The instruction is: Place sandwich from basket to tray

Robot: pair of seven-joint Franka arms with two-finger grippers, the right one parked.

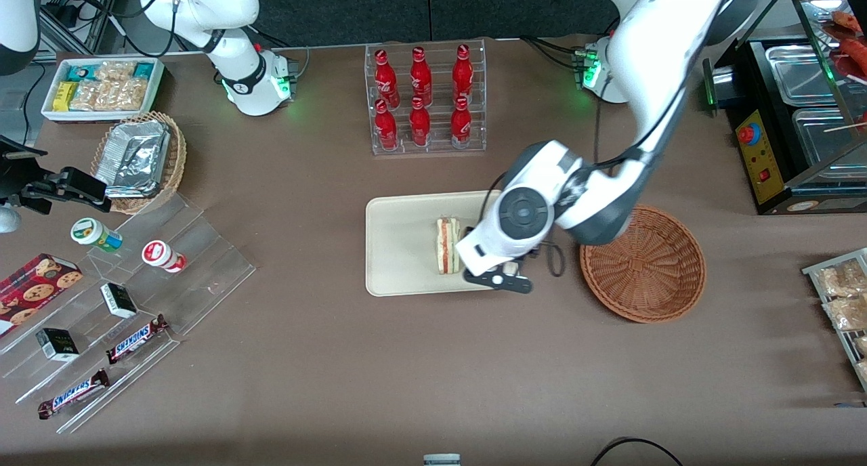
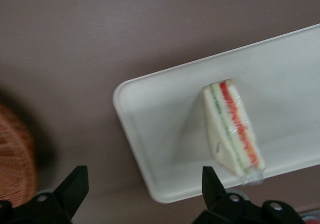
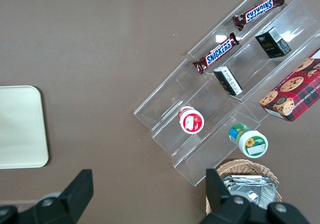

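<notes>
Front camera hung high, looked straight down on the whole table (image 1: 339,385), left wrist camera sat close above the tray (image 2: 160,134) past the gripper (image 2: 145,189), both shared tray, sandwich (image 2: 232,131), basket (image 2: 15,159) rim, right wrist camera faced down too.

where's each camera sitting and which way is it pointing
Front view: high above the table, looking down; shows both white arms, the working one over the flat cream-beige rectangular tray.
Left wrist view: on the working arm's wrist, looking down past the open hand at the triangular clear-wrapped white-bread sandwich.
Right wrist view: on the parked arm's wrist, looking down at the clear acrylic snack steps.
Front and left wrist views share the sandwich, the tray and the round reddish-brown wicker basket.
</notes>
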